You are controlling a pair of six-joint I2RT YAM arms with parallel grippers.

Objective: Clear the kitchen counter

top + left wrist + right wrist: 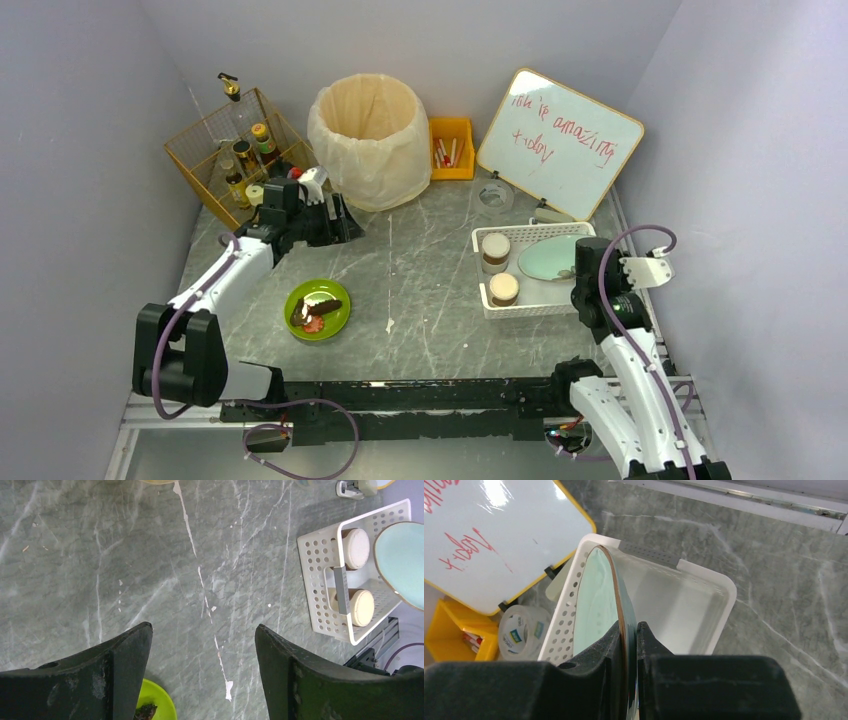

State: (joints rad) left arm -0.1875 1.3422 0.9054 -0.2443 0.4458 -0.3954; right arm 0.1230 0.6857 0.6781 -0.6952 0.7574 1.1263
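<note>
On the right side of the kitchen counter, a pale green plate is gripped by its rim in the right gripper, whose jaws are drawn almost together on it. The plate is held over the open right part of a white basket, beside two lidded jars that stand in the basket's left part. Whether the plate's lower edge rests on the basket floor cannot be told.

A little left of the middle, the left gripper is held above bare stone with its jaws wide apart and nothing between them. It hangs close to a lined bin and a wire basket.

The step in hand is judged to be the stowing of the pale green plate in the white basket. For the next move, the plate would need to be lowered until it is borne by the basket, and only then released, so that it is not dropped onto the jars or the rim.

A lime plate with food scraps lies on the counter near the left arm, so the clearing is judged unfinished. That plate is best reached by the open left gripper.
</note>
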